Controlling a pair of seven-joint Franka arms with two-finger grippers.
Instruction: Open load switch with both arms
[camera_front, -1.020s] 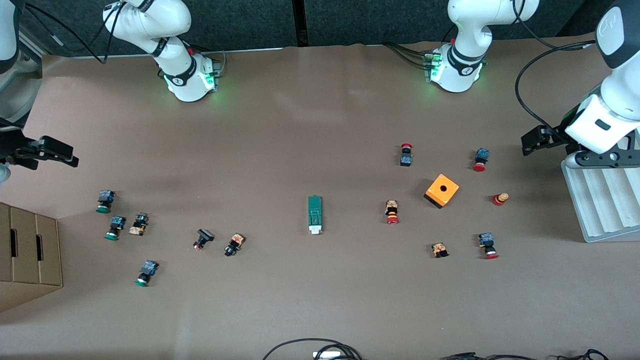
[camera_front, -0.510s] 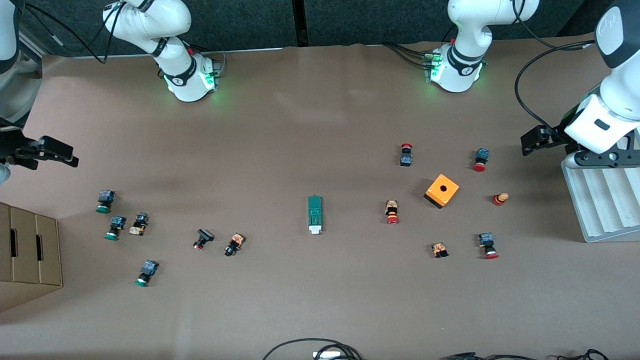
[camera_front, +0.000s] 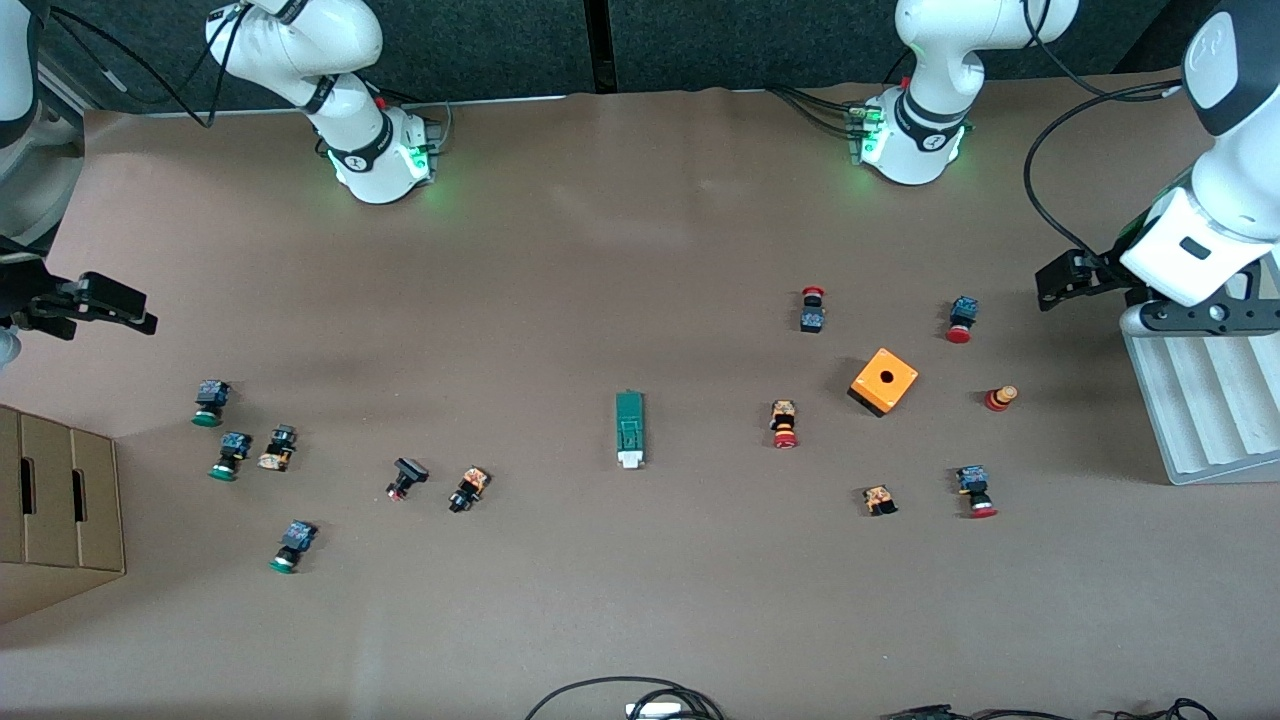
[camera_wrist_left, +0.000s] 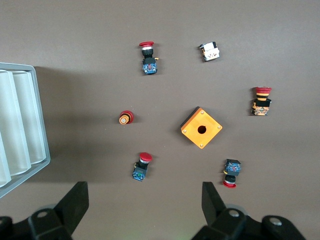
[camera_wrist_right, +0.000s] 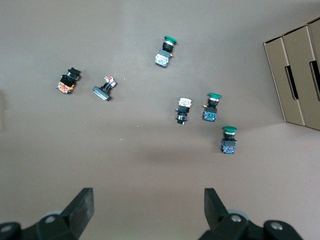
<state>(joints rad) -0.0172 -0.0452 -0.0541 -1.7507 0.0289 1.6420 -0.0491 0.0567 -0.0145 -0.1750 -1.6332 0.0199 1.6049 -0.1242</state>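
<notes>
The load switch lay flat near the middle of the bench, its white block at the end nearer the front camera, well apart from both tools and touched by neither. Toward the left arm's end lay the orange cube among several red-capped push buttons; toward the right arm's end lay green-capped push buttons and a few darker parts. The left tool hung in the air with its jaws spread and empty, over bare bench just beside the grey ribbed tray; the cube and red buttons lay between it and the switch. The right tool hung likewise wide and empty over the bench's right-arm edge, above the green buttons, with the cardboard box near it.
</notes>
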